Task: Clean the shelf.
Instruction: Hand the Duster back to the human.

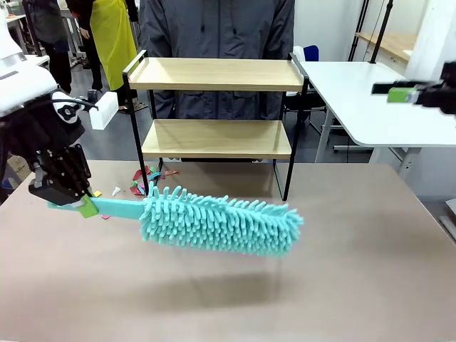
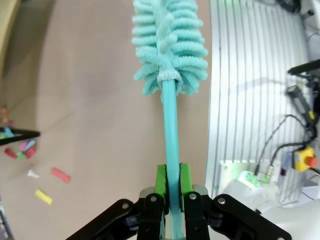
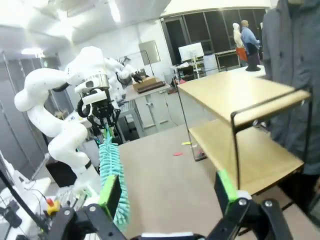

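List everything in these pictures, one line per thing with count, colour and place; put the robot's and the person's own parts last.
two-tier wooden rack with a thin black metal frame: one, light wood and black, far side of the table, both boards bare.
fluffy teal microfibre duster with a flat teal handle: one, held above the table in front of the rack.
small scraps: several, red, white, yellow and green, on the table by the rack's left legs.
brown table: one, under everything.
left claw: black with green pads, shut on the duster's handle, near left.
right claw: black with green pads, open, holding nothing, off to the right.
person in a dark grey jacket: one, standing behind the rack.
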`<state>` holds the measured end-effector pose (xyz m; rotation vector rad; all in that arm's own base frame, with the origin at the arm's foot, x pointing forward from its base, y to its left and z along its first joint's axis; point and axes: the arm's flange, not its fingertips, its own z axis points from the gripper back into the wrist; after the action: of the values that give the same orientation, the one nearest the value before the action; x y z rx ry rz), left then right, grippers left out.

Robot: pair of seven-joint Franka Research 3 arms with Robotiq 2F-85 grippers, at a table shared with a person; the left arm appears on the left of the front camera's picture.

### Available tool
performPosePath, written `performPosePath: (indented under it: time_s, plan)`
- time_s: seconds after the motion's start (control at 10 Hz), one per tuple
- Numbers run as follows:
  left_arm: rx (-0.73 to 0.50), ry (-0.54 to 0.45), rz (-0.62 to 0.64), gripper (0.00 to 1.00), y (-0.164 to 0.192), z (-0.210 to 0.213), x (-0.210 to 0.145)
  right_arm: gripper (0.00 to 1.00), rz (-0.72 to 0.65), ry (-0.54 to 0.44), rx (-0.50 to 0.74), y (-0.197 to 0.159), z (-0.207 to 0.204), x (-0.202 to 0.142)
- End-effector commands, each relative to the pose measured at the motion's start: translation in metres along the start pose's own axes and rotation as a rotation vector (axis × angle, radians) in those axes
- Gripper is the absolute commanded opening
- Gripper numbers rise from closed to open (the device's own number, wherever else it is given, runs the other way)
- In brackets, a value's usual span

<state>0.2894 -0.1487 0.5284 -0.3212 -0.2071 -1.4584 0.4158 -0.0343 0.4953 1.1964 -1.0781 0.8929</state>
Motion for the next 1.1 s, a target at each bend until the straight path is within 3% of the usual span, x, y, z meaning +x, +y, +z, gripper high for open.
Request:
performPosePath:
  time_s: [0.0, 0.3, 0.5, 0.6, 0.7, 1.0]
  plan:
    - [0.026, -0.101, -0.042, 0.13, 0.005, -0.011, -0.008, 1.00, -0.039, -0.065, -0.023, 0.010, -0.013, -0.029]
    - [0.116, -0.148, -0.022, 0.13, 0.009, -0.015, -0.006, 1.00, -0.039, -0.084, -0.031, 0.014, -0.018, -0.074]
    - [0.161, -0.188, -0.057, 0.13, 0.009, -0.012, -0.006, 1.00, -0.036, -0.107, -0.034, 0.016, -0.008, -0.075]
    - [0.134, -0.186, -0.116, 0.13, 0.009, -0.012, -0.004, 1.00, -0.067, -0.068, -0.008, 0.014, -0.014, -0.081]
    - [0.140, -0.132, -0.010, 0.13, 0.012, -0.007, -0.004, 1.00, -0.067, -0.068, -0.008, 0.014, -0.014, -0.081]
    - [0.140, -0.132, -0.010, 0.13, 0.012, -0.007, -0.004, 1.00, -0.063, -0.071, -0.013, 0.014, -0.011, -0.084]
